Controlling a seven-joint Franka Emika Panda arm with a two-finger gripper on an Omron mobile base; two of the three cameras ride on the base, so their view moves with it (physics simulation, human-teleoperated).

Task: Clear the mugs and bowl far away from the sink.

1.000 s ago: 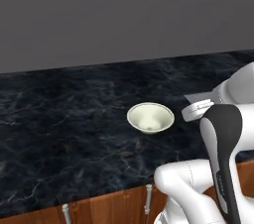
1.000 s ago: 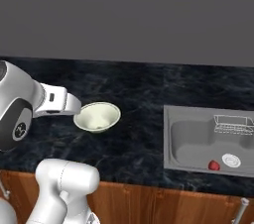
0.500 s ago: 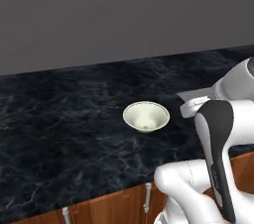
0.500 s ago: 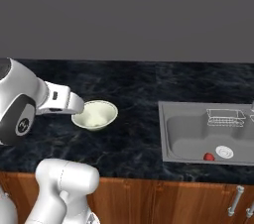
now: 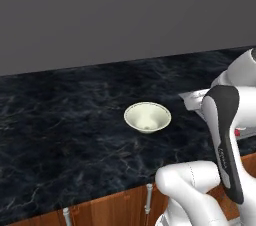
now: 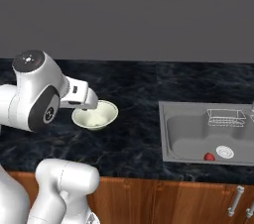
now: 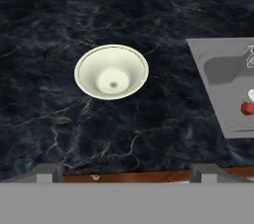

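With its fingers wide apart, the gripper hangs above the worktop near the bowl — descend over one rim of the bowl, not its centre — then carry it further from the sink.

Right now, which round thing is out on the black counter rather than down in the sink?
The cream-white bowl sits upright on the counter; the small red ball and drain lie inside the sink.

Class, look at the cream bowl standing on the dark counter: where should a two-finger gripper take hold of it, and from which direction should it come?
Grip the bowl by its thin rim, coming down from above. It stands upright and open, its wall flaring from a narrow base, so the sides probably offer no parallel faces. One finger inside and one outside the rim suits it best. The counter around it looks free, so any rim point should serve.
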